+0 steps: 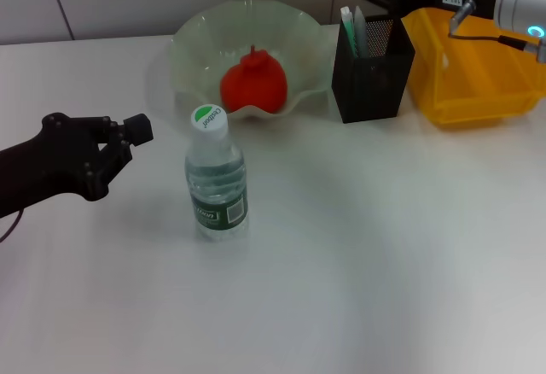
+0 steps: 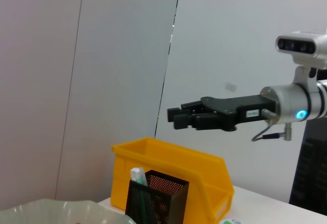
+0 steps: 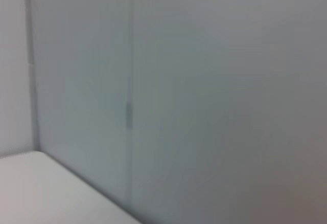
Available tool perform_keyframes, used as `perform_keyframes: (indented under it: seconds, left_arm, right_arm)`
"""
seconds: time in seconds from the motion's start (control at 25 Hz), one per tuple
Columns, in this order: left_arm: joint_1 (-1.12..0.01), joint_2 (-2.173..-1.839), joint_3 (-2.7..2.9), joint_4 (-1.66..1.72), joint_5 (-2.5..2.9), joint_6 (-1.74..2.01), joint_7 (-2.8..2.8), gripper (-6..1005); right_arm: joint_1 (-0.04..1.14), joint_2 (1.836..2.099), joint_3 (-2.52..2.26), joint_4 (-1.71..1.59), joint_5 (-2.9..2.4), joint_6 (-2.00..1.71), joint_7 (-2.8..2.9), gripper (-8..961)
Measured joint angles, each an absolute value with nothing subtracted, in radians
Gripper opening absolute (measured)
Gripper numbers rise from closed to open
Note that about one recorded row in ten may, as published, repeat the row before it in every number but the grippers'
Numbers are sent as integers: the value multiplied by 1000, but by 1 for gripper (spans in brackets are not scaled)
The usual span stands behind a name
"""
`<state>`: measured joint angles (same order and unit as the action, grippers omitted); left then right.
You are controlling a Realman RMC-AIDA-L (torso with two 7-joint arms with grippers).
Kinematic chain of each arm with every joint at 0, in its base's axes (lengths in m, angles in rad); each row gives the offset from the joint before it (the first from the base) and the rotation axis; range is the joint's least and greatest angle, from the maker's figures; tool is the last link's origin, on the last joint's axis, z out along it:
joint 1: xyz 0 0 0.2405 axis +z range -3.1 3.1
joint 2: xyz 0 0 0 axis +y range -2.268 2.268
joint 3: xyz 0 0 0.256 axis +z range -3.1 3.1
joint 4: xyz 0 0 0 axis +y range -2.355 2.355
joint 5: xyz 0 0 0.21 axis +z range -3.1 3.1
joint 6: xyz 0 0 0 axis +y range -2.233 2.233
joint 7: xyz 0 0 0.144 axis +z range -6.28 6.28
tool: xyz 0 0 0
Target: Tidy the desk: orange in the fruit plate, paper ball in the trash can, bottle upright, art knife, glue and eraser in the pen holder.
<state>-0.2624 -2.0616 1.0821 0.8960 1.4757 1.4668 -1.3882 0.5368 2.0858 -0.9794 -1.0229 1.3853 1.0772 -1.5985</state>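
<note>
The bottle (image 1: 216, 178) is seen upright, mid-worktop, near the fruit plate (image 1: 183, 45); light and slippery, best gripped mid-body. The left hand (image 1: 128, 135), apparently closed and empty, is held just left.

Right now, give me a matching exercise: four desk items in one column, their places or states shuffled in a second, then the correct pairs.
Items:
1. orange
2. water bottle
3. black mesh pen holder
4. left gripper

Places or states:
A. standing upright on the white table, cap on
B. between the fruit plate and the yellow trash can
C. lying in the pale-green fruit plate
D. beside the bottle on its left, apart from it

Pairs: 1-C, 2-A, 3-B, 4-D
</note>
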Motion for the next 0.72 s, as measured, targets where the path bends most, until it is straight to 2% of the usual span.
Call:
perform_keyframes:
  seconds: [0.28,0.6,0.72]
  left_arm:
    - [-255,-2059,1070,922,1476,1499,-1388,97]
    - [-254,-2019,1041,935,1522,1666,-1462,98]
    - [-254,-2020,1040,950,1559,1694,-1496,98]
  right_arm:
    - [512,2086,-970,-1120,1370,1296,-1486,323]
    - [499,2086,-968,-1170,1342,1537,-1387,321]
    - [480,2086,-976,-1181,1327,1619,-1352,320]
